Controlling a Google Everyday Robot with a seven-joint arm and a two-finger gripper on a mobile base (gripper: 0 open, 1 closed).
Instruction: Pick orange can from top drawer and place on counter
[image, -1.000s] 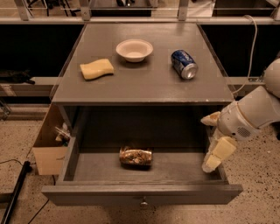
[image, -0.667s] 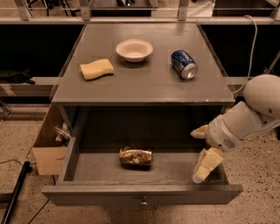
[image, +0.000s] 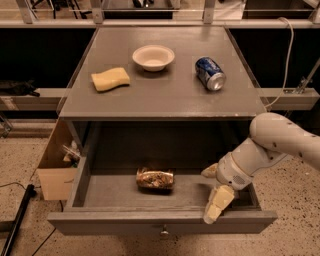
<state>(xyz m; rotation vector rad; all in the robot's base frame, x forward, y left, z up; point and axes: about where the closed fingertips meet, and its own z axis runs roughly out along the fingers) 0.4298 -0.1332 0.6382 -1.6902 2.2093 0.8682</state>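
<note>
Your end effector (image: 206, 196) hangs spread open and empty at the front right corner of the top drawer (image: 160, 220). The orange can (image: 155, 179) lies mid-drawer, ungrasped; pick and transfer to the bench (image: 165, 95) remain.

My tool (image: 213, 189) hangs over the right front corner of the drawer (image: 125, 222). The arm (image: 285, 142) behind it runs off the right edge, so I can't see its base. That arm also covers the drawer's right wall. The drawer's back is lost in shadow under the tabletop (image: 165, 97). The print on the orange can (image: 155, 178) is too blurred to read, as it is on the blue can (image: 210, 73). I can't make out what sits in the cardboard box (image: 52, 181).
</note>
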